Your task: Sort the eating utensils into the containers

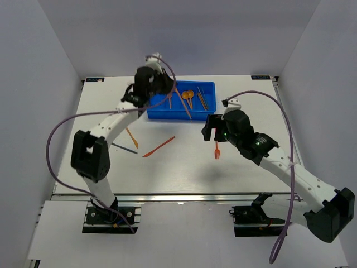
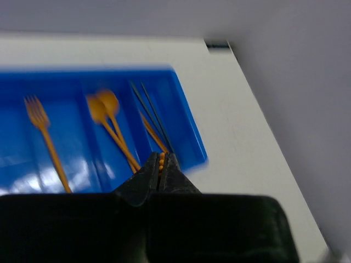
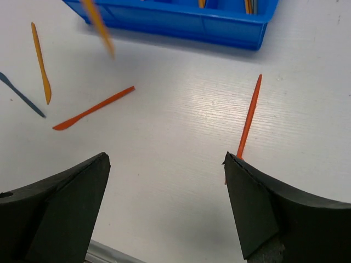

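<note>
Left side of the table: a dark blue utensil (image 1: 124, 147), an orange knife (image 1: 131, 138) and a red-orange knife (image 1: 159, 147). The left gripper (image 2: 161, 163) is pinched on an orange stick (image 2: 161, 159) over the blue tray (image 1: 207, 85). The right gripper (image 3: 164, 175) hangs wide open well above a red-orange fork (image 3: 249, 115).

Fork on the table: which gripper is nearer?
Right. The right gripper, jaws open, hovers well above the fork; the left gripper is away over the tray, shut on an orange stick.

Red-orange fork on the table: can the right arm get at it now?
Probably yes. The right gripper hangs open well above the fork, nothing between them. It lies off-centre of the jaws, so a small sideways shift seems needed.
</note>
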### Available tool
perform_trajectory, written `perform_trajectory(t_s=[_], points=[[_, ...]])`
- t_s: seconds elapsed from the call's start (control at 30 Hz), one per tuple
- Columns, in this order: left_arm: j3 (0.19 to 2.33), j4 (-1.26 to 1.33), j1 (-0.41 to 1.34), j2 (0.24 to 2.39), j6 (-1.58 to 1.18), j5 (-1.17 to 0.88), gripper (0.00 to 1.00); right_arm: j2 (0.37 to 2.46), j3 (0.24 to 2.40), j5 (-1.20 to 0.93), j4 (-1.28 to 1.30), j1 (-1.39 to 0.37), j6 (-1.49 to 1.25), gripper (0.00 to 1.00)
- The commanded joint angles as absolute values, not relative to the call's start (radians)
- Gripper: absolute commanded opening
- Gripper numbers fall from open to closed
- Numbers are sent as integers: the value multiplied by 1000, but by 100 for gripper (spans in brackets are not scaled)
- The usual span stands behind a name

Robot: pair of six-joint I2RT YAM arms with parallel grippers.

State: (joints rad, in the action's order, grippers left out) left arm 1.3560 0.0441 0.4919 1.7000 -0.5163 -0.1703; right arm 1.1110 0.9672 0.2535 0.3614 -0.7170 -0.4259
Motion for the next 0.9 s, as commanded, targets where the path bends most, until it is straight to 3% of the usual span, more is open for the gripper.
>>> perform_trajectory(t_s=[0.0, 0.23, 0.87], points=[[1657, -32, 396, 1893, -379, -198, 0, 1074, 960, 311, 386, -707, -419, 89], [2336, -262, 333, 2316, -203, -167, 0, 1029, 885, 273, 393, -703, -417, 89], [2043, 37, 287, 2342, -161, -182, 0, 1084, 871, 316, 385, -700, -387, 89]])
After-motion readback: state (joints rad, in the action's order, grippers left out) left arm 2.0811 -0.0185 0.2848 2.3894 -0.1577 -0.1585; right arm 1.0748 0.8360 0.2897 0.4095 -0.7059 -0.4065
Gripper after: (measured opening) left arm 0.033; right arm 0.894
